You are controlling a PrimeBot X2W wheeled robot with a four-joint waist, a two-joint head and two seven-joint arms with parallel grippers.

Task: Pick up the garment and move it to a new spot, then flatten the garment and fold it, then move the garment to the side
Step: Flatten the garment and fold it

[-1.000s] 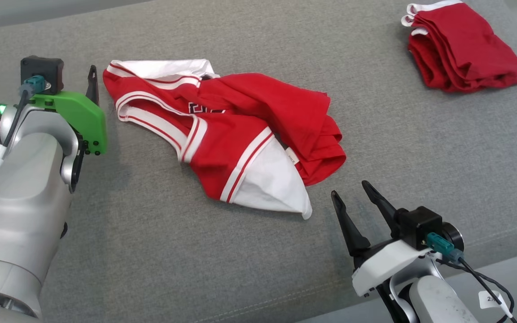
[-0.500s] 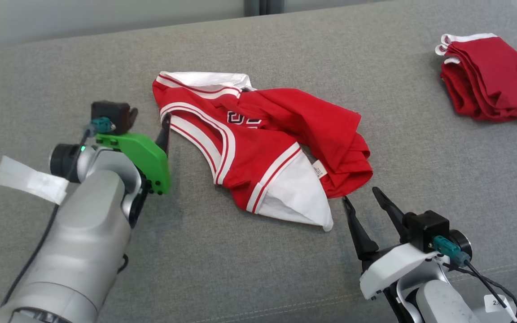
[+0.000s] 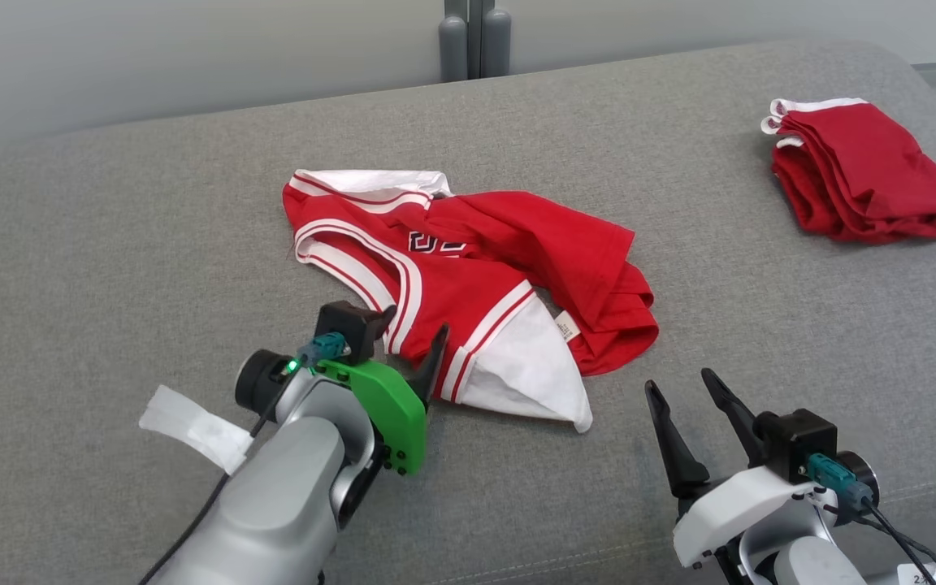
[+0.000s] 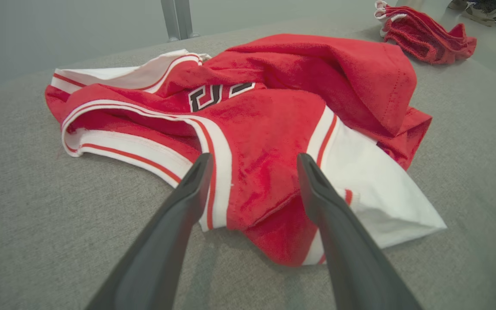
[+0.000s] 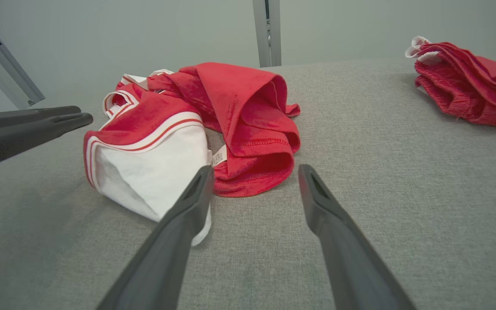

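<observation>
The garment (image 3: 509,244), a red jersey with white trim, lies crumpled in the middle of the grey cushion (image 3: 151,268). My left gripper (image 3: 418,327) is open at its near edge. In the left wrist view the garment (image 4: 274,116) lies close ahead, and the left gripper (image 4: 253,157) has its two fingers on either side of the red-and-white hem; I cannot tell if they touch it. My right gripper (image 3: 679,380) stands open just right of the white corner, holding nothing. In the right wrist view the right gripper (image 5: 255,168) points at the garment (image 5: 248,107), short of its red fold.
A second red garment (image 3: 866,171) lies folded at the cushion's back right, also in the left wrist view (image 4: 424,36) and right wrist view (image 5: 472,86). Two grey posts (image 3: 476,41) stand behind the cushion. The left gripper's fingers (image 5: 37,125) enter the right wrist view from the left.
The head camera has shifted. My left arm has swung from the garment's left side round to its near edge, fingers now over the hem. The right gripper has kept its place near the white corner.
</observation>
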